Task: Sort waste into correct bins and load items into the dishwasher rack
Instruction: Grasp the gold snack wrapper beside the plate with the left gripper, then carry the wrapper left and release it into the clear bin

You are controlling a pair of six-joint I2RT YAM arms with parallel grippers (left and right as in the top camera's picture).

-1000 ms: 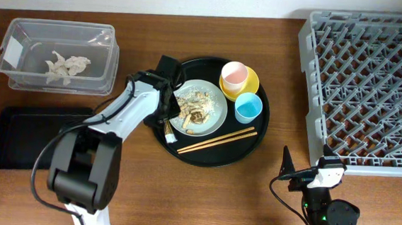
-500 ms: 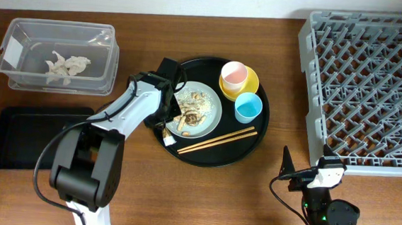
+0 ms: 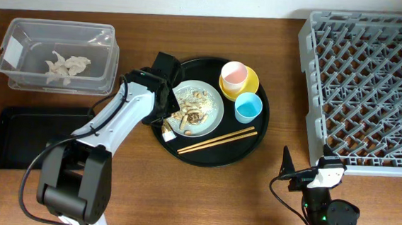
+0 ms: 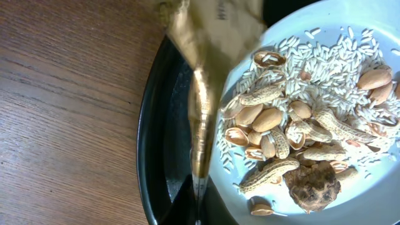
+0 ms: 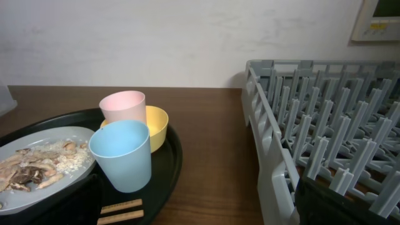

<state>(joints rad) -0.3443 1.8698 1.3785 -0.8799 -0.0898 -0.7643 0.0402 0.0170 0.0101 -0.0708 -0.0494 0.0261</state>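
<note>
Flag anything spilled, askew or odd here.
Nothing spilled or damaged. Food scraps sit on the plate, the pink cup is nested in the yellow bowl, and the chopsticks lie slanted on the round black tray. The left gripper pinches the gold wrapper.

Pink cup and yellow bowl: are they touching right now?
Touching. The overhead view shows the pink cup standing inside the yellow bowl; the right wrist view shows its base sunk below the rim.
</note>
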